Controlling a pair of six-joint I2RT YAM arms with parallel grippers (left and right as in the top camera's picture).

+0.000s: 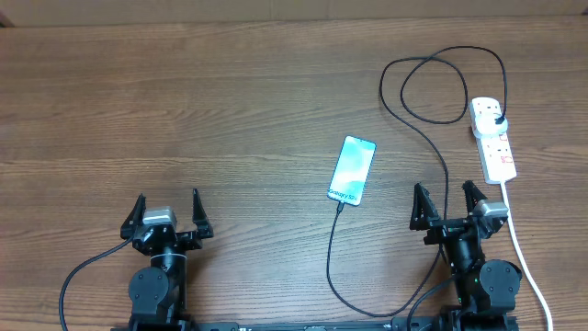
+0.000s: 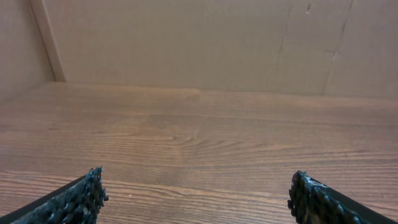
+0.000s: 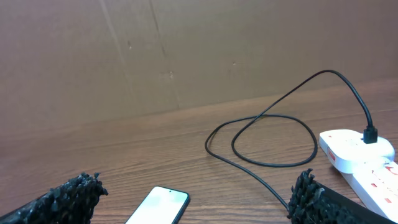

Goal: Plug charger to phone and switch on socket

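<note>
The phone [image 1: 352, 169] lies flat mid-table with its light blue screen up; it also shows in the right wrist view [image 3: 158, 206]. The black charger cable [image 1: 428, 138] runs from the phone's near end, loops near the front edge, then curls up to its adapter [image 1: 497, 120] plugged into the white socket strip [image 1: 493, 140]. The cable [image 3: 273, 124] and the strip [image 3: 367, 163] also show in the right wrist view. My left gripper [image 1: 168, 213] is open and empty at front left. My right gripper [image 1: 448, 204] is open and empty, just near of the strip.
The strip's thick white cord [image 1: 525, 257] runs down the right side past my right arm. A brown cardboard wall [image 2: 205, 43] stands behind the wooden table [image 1: 184, 110].
</note>
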